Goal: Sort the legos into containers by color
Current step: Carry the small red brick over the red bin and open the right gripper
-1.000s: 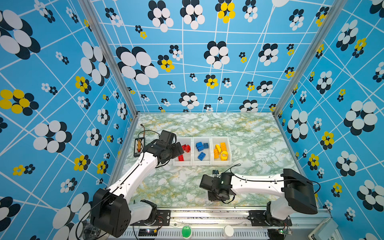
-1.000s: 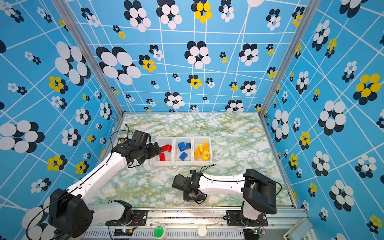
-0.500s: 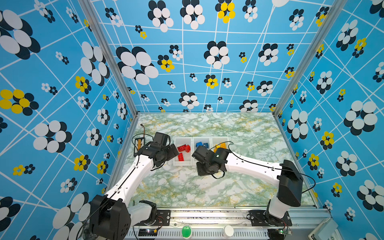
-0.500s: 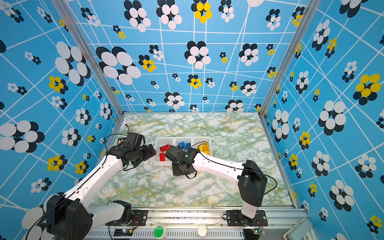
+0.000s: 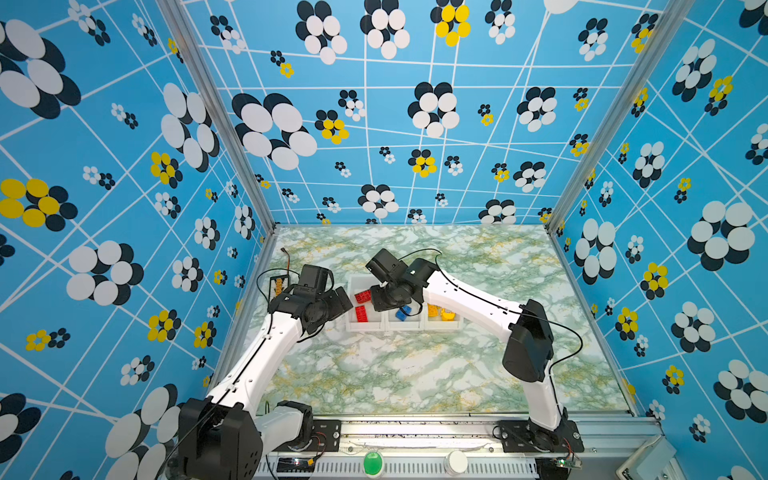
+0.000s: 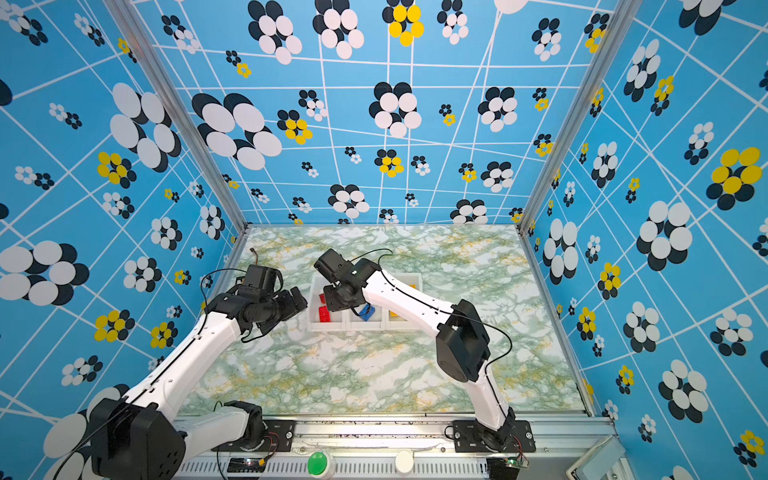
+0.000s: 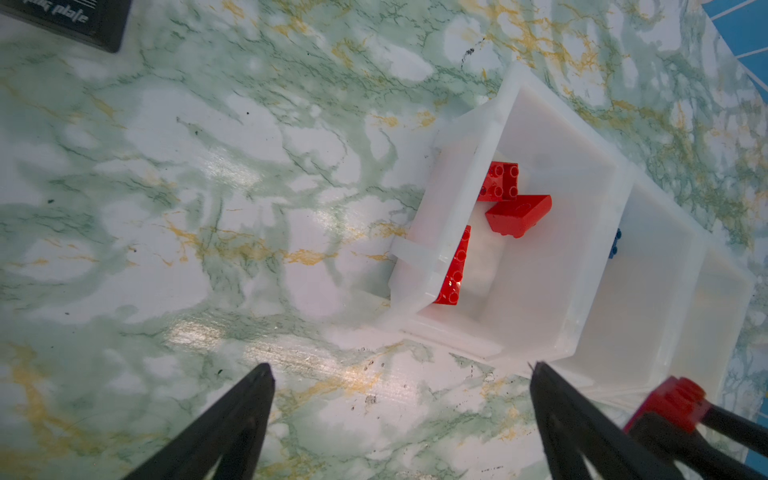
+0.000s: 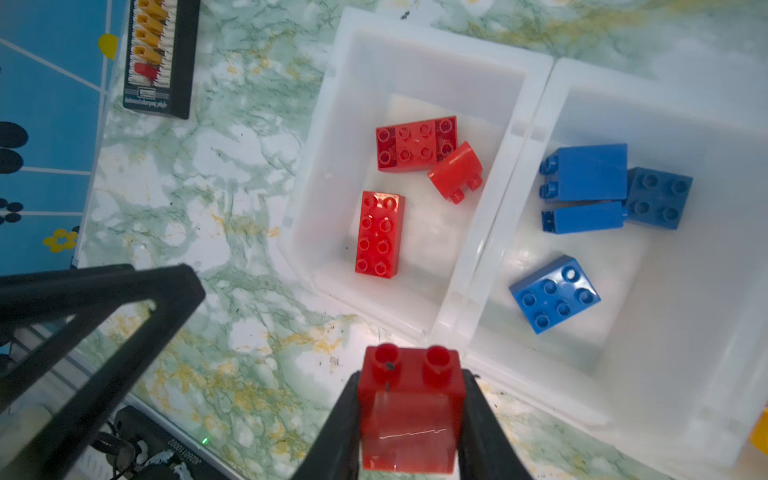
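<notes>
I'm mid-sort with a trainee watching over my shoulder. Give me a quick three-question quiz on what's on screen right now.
1. What does the right tool hold? A) a blue lego B) a red lego C) nothing
2. True or false: the left tool is shut on a lego.
3. How many red legos lie inside the end container?
Key: 1 B. 2 False; it is open and empty. 3 Three.
</notes>
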Robot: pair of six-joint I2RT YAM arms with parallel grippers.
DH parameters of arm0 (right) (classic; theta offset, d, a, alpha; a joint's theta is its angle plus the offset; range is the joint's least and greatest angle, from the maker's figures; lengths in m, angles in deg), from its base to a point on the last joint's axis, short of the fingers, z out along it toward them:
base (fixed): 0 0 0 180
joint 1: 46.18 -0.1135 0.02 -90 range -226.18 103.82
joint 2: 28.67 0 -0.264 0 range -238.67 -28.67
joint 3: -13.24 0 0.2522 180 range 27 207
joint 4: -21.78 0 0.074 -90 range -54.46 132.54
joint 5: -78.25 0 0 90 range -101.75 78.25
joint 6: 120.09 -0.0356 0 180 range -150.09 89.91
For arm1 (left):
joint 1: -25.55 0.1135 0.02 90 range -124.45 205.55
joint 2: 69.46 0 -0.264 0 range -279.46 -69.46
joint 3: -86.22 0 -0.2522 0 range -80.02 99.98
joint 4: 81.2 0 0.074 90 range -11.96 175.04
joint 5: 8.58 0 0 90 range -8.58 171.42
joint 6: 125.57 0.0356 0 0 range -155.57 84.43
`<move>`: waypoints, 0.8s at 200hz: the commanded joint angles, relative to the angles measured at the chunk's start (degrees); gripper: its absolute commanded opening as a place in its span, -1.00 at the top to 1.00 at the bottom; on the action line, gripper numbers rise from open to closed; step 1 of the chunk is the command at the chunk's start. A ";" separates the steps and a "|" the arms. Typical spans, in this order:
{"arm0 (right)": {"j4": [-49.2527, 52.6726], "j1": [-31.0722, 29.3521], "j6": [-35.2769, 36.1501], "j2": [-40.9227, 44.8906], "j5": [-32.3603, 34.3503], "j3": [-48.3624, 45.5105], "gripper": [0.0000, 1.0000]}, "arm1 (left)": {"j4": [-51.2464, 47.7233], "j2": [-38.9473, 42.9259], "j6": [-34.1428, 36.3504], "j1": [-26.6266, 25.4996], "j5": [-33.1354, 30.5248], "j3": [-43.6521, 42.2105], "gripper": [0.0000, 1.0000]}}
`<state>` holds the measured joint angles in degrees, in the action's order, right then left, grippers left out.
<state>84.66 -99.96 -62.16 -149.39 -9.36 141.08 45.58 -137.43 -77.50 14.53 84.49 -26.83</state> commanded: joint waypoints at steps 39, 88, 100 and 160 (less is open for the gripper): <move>6.54 1.20 4.16 -10.82 -2.63 13.56 0.38 | -2.09 0.99 0.94 1.40 0.38 -0.30 -0.96; 7.81 1.93 4.65 -13.28 -3.12 16.00 0.17 | -2.29 0.65 1.48 2.14 0.14 0.16 -0.96; 7.83 2.06 4.91 -13.05 -3.12 16.00 0.11 | -2.26 0.61 1.65 2.24 -0.02 0.20 -0.97; 8.18 2.89 5.84 -10.12 -2.45 15.58 -0.12 | -1.29 0.30 2.49 2.63 -1.42 0.69 -0.98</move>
<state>90.78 -97.40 -57.48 -162.24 -12.11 155.57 44.70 -137.36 -76.43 16.56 84.42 -26.83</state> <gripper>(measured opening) 0.547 0.988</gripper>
